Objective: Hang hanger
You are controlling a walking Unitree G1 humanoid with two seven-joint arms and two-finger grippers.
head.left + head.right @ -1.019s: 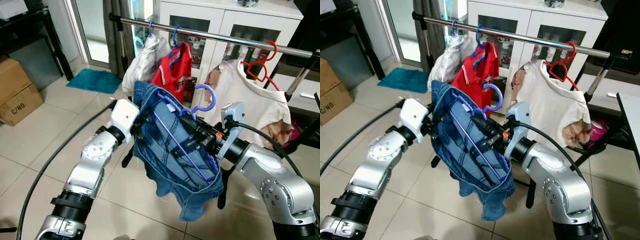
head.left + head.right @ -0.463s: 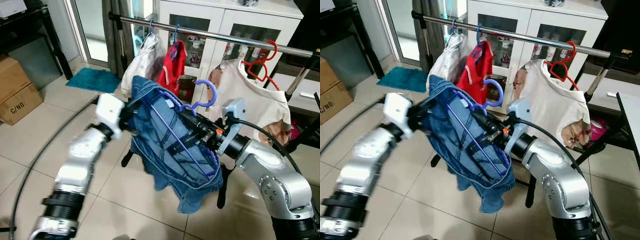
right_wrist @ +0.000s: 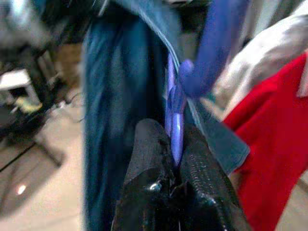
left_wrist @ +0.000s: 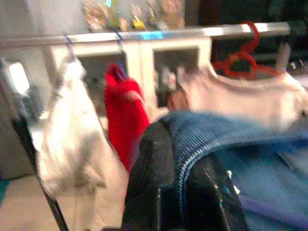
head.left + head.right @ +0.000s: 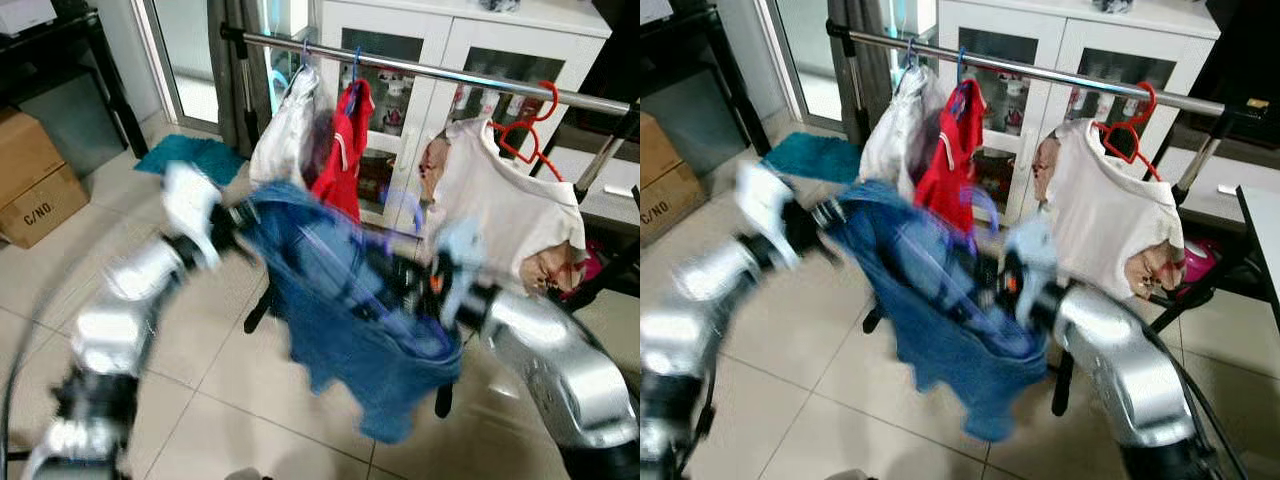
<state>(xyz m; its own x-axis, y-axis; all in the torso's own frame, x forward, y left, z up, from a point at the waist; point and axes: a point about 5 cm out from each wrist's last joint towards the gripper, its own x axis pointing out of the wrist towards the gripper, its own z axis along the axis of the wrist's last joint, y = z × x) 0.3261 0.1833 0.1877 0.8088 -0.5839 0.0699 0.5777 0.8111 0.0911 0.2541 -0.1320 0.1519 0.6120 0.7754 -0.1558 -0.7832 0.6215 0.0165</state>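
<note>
Hanger: the purple plastic hanger (image 3: 175,120) carrying blue denim shorts (image 5: 360,320) sits pinched between the right gripper (image 3: 175,159) fingers, below the silver metal rail (image 5: 420,68).
Left gripper (image 4: 180,192): pressed together on the shorts' waistband edge.
Head views: blurred; a white garment (image 5: 285,135), red shirt (image 5: 340,150) and cream shirt (image 5: 500,210) hang on the rail.
Right wrist view: shows the hanger's hook (image 3: 216,43) rising near the red shirt.
</note>
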